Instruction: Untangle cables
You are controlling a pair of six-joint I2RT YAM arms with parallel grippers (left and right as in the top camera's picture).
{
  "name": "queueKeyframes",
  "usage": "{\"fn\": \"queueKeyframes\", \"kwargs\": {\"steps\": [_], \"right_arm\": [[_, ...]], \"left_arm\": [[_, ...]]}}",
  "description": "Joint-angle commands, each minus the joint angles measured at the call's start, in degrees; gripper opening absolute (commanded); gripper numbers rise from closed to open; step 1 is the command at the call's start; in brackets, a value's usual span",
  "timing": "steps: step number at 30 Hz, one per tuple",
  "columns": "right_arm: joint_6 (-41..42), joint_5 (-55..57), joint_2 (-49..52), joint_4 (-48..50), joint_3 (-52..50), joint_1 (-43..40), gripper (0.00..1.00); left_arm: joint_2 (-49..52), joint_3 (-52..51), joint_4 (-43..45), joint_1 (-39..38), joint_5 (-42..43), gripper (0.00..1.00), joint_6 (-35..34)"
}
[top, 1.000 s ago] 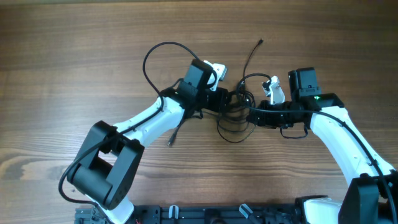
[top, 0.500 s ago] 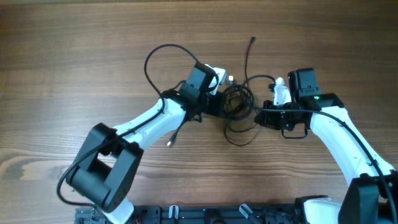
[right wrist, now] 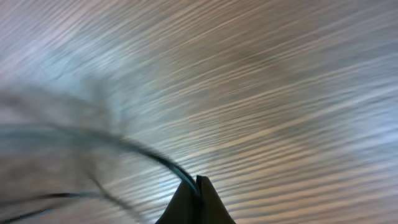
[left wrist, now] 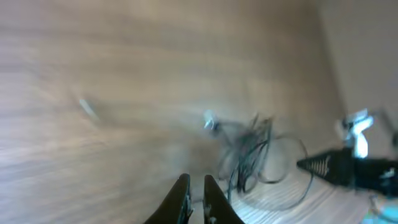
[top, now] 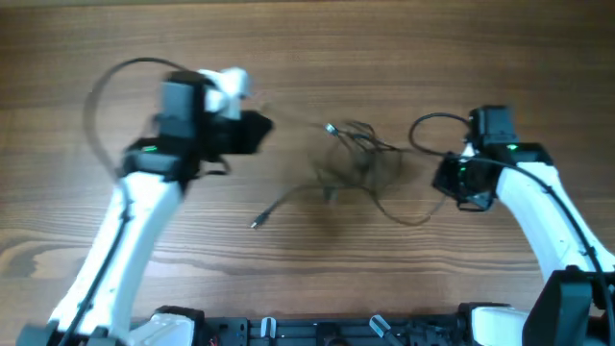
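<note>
Saw cables (top: 363, 159) tangled mid-table (top: 500, 48) between both arms, bare wood open on every side. Left gripper (left wrist: 194, 186) sat well left of tangle, fingers nearly together, holding nothing; view blurred. Right gripper (right wrist: 198, 182) was clamped on cable just right of tangle.

One desk (top: 307, 284) carries everything. Two arms stand on it, the left arm (top: 135, 207) at frame left and the right arm (top: 543, 207) at frame right, each ending in two fingers (left wrist: 180, 200). One tangle of thin cables (top: 360, 159) lies mid-frame; blur hides how many wires it holds. Two plug ends show: a bright plug (top: 330, 128) at its upper left and a lower plug (top: 257, 224) at lower left.
</note>
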Motion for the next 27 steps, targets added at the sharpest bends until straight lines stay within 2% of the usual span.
{"fn": "queueKeyframes", "kwargs": {"steps": [1,7,11,13,17,20,23,27], "right_arm": [[-1.3,4.9,-2.0,-2.0,5.6,-3.5,0.04],[-6.5,2.4,-5.6,-5.1,13.8,-7.1,0.04],[-23.5,-24.7,-7.9,-5.0,17.4,-6.5,0.04],[-32.0,-44.9,-9.0,-4.8,17.6,-5.5,0.04],[-32.5,-58.3,-9.1,-2.0,17.6,-3.8,0.04],[-29.1,-57.1,-9.1,1.7,17.6,-1.8,0.04],[-21.9,-47.6,-9.1,4.6,17.6,0.5,0.04],[-18.4,-38.2,-9.3,5.0,17.9,4.9,0.04]], "left_arm": [[-2.4,0.6,-0.1,10.3,11.2,0.10,-0.1],[-2.2,0.6,-1.0,19.2,11.8,0.13,-4.5],[-2.1,0.5,-2.1,18.5,11.8,0.24,-5.9],[-1.8,0.5,-2.2,16.4,11.8,0.37,-5.9],[-0.5,0.5,-2.2,11.8,11.8,0.55,-5.9],[1.5,0.5,-1.9,7.1,11.8,0.61,-5.9],[4.0,0.5,-1.0,2.6,11.8,0.64,-5.9],[7.9,0.5,2.3,-4.4,11.8,0.67,-5.9]]}}
